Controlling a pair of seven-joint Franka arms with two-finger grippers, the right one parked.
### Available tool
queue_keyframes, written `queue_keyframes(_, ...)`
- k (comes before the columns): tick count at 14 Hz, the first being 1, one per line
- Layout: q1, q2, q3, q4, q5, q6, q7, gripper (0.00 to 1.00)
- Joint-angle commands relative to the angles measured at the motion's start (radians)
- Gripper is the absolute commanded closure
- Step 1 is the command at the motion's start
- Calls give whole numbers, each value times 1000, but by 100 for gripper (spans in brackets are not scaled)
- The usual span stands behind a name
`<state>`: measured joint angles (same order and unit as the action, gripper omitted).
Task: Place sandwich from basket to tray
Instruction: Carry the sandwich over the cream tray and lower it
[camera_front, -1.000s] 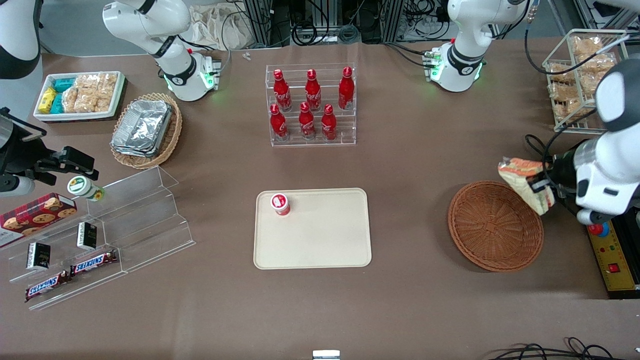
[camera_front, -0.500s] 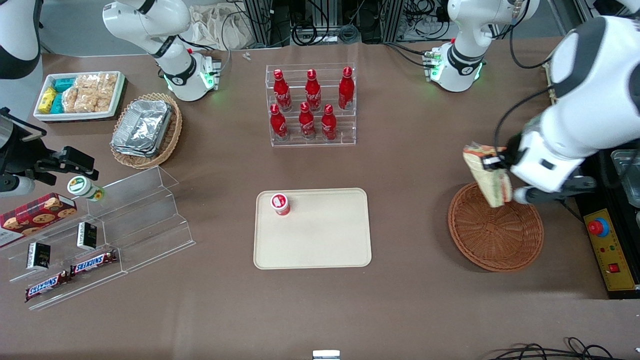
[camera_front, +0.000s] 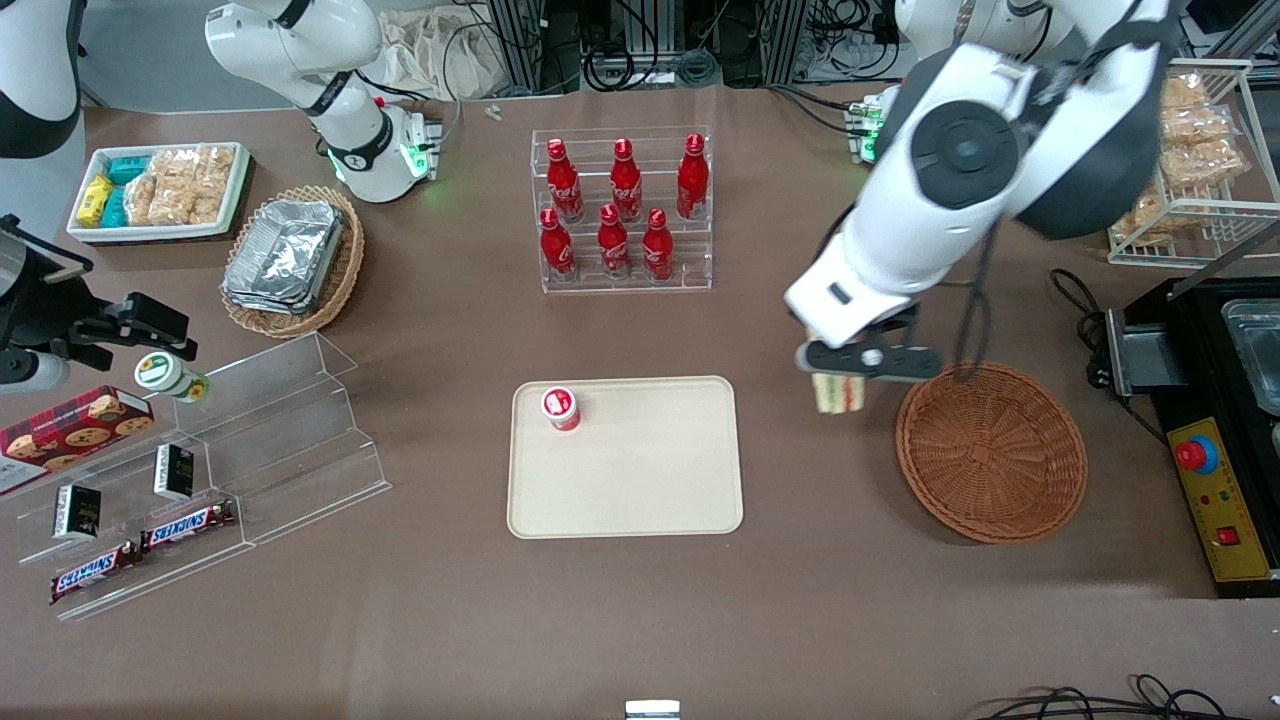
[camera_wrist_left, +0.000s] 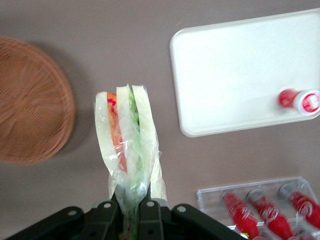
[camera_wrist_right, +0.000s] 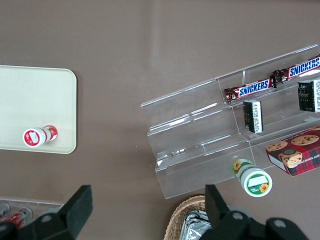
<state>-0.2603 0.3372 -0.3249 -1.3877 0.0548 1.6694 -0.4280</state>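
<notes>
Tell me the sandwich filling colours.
Orange, red and green between pale bread; sandwich in the gripper, clearest in the left wrist view.

It was a robotics lab staged as a snack shop: a brown-covered table (camera_front: 800, 620) carried tiered cola bottles (camera_front: 620, 215), Snickers bars (camera_front: 140, 550) on an acrylic shelf (camera_front: 270, 440), while cables and aluminium framing (camera_front: 640, 40) ran along its edge
</notes>
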Motion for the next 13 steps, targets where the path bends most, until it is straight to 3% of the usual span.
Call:
queue_keyframes(1,-57,123,6,19,20,131,-47,100)
queue_keyframes(8,-109,345,6,15,19,418,-69,100)
queue_keyframes(13,-119,439,9,13,22,460,-60,100)
